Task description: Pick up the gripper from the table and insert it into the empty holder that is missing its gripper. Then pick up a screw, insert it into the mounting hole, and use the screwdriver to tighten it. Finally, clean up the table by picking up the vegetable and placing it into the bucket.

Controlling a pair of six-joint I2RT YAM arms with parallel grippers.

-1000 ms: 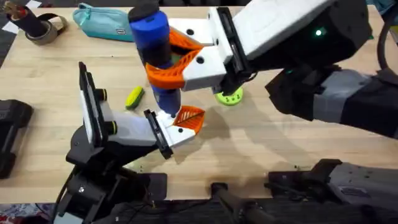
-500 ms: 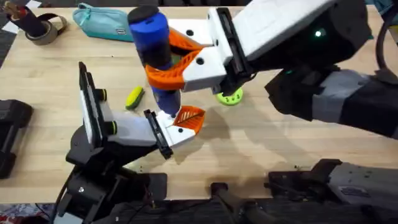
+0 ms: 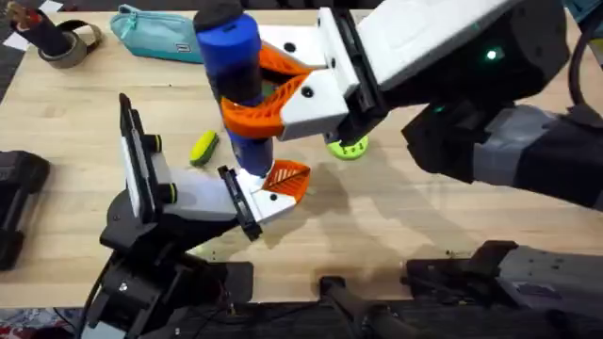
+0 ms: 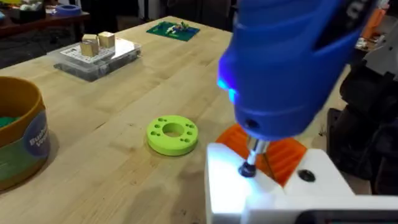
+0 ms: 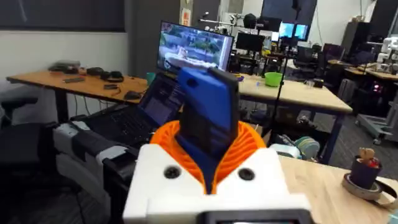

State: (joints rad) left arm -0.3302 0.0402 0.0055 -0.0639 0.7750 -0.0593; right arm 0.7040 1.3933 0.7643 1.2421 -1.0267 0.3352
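blue-handled, the screwdriver [image 3: 233, 80] stands upright, clamped in the right gripper [image 3: 268, 94], its bit seated on the screw [image 4: 249, 169] in the left gripper's own white finger piece. tightening looks underway; the vegetable [image 3: 203, 147] lies on the table [image 3: 396, 226], with the bucket [image 4: 18, 140] well apart from it, so cleanup remains.

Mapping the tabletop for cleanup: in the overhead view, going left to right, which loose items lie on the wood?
Tape roll → teal pouch → vegetable → green disc.
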